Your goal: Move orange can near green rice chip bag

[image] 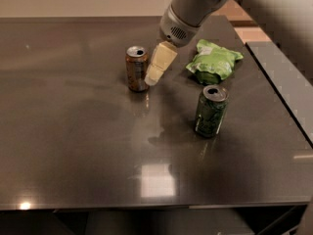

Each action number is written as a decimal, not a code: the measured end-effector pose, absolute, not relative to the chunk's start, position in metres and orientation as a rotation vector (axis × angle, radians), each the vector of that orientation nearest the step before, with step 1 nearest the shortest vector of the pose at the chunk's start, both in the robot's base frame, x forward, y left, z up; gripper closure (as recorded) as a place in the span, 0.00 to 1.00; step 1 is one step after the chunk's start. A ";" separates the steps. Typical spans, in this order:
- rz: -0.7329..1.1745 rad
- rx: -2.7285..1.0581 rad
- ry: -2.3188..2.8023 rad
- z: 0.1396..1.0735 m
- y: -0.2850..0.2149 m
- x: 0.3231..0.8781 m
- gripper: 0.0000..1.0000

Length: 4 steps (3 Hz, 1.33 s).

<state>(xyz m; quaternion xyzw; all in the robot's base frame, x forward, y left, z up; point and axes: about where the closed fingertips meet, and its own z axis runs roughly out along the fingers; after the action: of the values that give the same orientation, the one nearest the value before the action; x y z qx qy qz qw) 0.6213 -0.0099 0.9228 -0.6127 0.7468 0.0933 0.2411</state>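
The orange can (137, 68) stands upright on the dark table (73, 146), left of centre. The green rice chip bag (213, 61) lies wrinkled at the back right. My gripper (157, 67) reaches down from the upper right, its pale fingers (160, 62) just to the right of the orange can and almost touching it. The bag lies apart to the gripper's right.
A dark green can (211, 111) stands upright in front of the chip bag. The table's right edge (281, 102) runs diagonally, with a gap and a second grey surface (288, 67) beyond. The arm (195, 4) crosses the upper right.
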 end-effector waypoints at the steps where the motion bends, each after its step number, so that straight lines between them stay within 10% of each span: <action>1: 0.282 -1.648 2.056 0.917 0.003 0.633 0.00; 3: 0.330 -1.616 2.080 0.908 0.022 0.646 0.00; 4: 0.347 -1.613 2.088 0.903 0.029 0.650 0.16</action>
<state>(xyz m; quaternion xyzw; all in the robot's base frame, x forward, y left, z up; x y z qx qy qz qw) 0.6498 0.0285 0.9030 -0.5888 0.7621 0.1265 0.2378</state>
